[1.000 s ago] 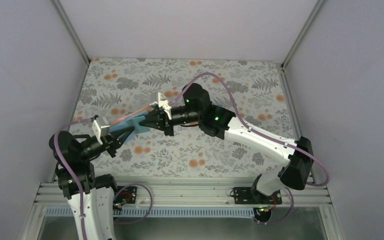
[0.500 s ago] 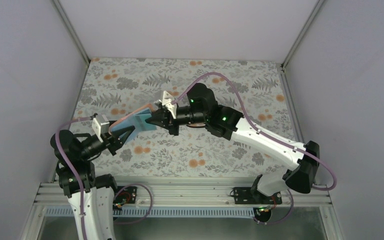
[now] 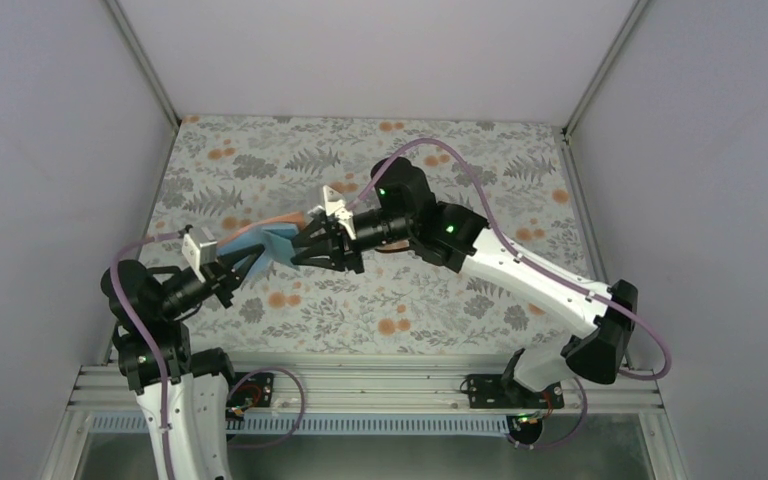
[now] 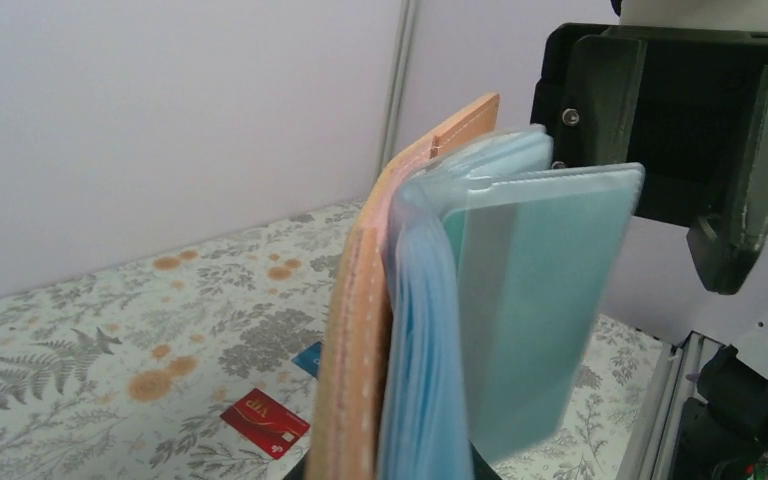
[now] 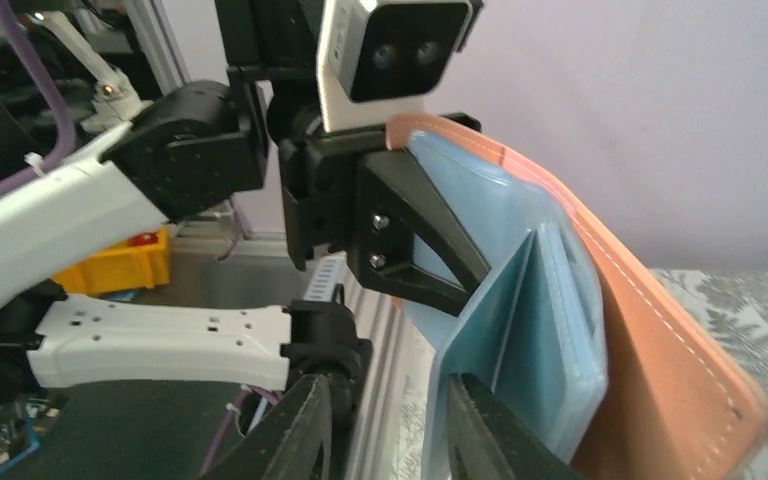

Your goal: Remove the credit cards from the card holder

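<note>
Above the floral counter (image 3: 460, 150), the left pincer (image 3: 252, 260) clamps the card holder (image 4: 355, 330) aloft, presenting its protruding teal card (image 4: 540, 300) to the right pincer (image 3: 305, 248), jaws apart.

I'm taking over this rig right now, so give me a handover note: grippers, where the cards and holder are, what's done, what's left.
Grippers: the left gripper is shut on the card holder, which it holds spread open and raised above the table. The right gripper is open, its jaws apart beside the teal card.
Done: the red card and the blue card lie on the table.
To do: the teal card sticks out of the holder; pull it free.
</note>
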